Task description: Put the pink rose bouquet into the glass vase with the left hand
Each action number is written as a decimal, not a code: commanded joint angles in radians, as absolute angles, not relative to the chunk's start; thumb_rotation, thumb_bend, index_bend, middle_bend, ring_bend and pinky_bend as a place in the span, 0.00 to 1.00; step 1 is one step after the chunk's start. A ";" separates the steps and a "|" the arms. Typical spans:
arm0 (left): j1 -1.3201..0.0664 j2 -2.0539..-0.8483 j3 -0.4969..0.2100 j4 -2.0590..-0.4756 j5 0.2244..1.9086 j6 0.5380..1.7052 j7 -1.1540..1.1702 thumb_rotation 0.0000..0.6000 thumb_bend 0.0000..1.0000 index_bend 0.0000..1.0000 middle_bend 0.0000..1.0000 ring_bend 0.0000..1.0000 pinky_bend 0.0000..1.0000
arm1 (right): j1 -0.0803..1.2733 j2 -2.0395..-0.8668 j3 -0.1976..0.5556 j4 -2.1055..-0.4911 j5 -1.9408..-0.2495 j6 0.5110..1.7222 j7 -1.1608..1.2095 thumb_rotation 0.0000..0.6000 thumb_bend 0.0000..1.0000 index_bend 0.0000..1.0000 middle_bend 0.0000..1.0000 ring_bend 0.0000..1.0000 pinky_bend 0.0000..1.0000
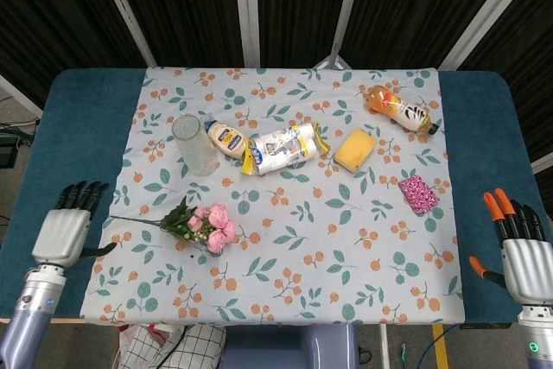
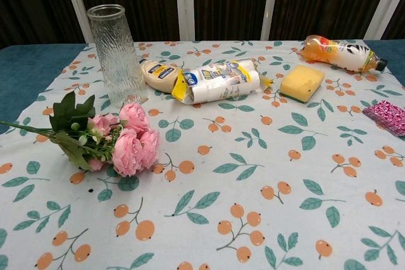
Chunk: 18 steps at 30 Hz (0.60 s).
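Your pink rose bouquet (image 1: 203, 224) lies flat on the floral tablecloth (image 1: 346, 239), just toward you from the glass vase (image 1: 195, 144), blooms pointing right, stem end pointing left off toward the cloth's edge. Glass vase stands upright, nothing in it, apart from the bouquet.

Your left hand (image 1: 66, 232) hovers over the blue table (image 1: 73, 127) beside the cloth, left of the vase and nearer you, close to the stem tip but not touching it. Fingers straight and spread, holding nothing. Your right hand (image 1: 524, 257) sits far right of the vase at the opposite table edge, fingers extended and apart, orange tips showing, holding nothing. Chest view shows neither hand.

Right of the vase, touching or nearly so: a mayo-style squeeze bottle (image 1: 226, 139) on its side, then a white and blue wrapped pack (image 1: 283, 149) with yellow ends. Further right a yellow sponge (image 1: 354, 150). Beyond that, an orange juice bottle (image 1: 400, 109) lying down. A pink patterned pouch (image 1: 418, 194) sits right of the sponge, nearer you.
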<state>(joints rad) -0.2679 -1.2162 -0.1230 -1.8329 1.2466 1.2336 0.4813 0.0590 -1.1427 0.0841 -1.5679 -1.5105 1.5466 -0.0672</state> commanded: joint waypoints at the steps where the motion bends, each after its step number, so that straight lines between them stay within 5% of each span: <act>1: -0.364 -1.287 -0.147 -1.895 1.110 1.148 0.639 1.00 0.17 0.09 0.07 0.00 0.00 | 0.056 -1.139 0.086 -1.570 -1.505 1.547 -0.062 1.00 0.21 0.02 0.00 0.04 0.08; 18: -0.541 -1.534 -0.168 -1.797 0.924 1.136 0.806 1.00 0.17 0.14 0.14 0.01 0.09 | 0.048 -1.113 0.095 -1.581 -1.488 1.548 -0.012 1.00 0.21 0.02 0.00 0.04 0.08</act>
<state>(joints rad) -0.5269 -1.5188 -0.1676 -1.8078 0.9372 1.1338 0.7919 0.0481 -1.1133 0.0945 -1.5813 -1.4882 1.5470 -0.0122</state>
